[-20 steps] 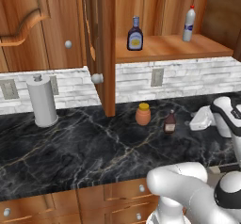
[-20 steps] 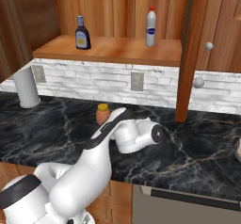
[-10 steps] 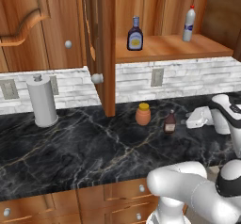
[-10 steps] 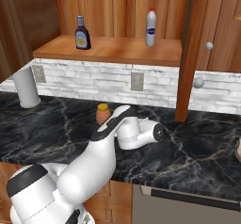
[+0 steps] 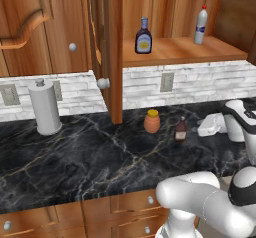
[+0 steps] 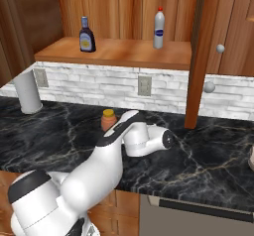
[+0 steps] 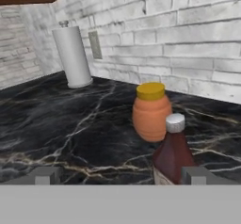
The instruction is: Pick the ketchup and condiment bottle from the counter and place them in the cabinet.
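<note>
I'm scanning left to right from the left base camera. A paper towel roll point(image 5: 45, 107) is standing on the black marble bench point(image 5: 90, 157) by the wall. Past the open cabinet point(image 5: 175, 52), whose shelf is carrying the condiment bottle point(image 5: 143, 36) and a white bottle with a red cap point(image 5: 200, 26), an orange jar point(image 5: 152, 121) is sitting just beside the ketchup point(image 5: 180, 130). To the ketchup's right, the pincer point(image 7: 120, 175) is hovering low, jaws spread wide, holding nothing, with the ketchup just ahead near one tip.
</note>
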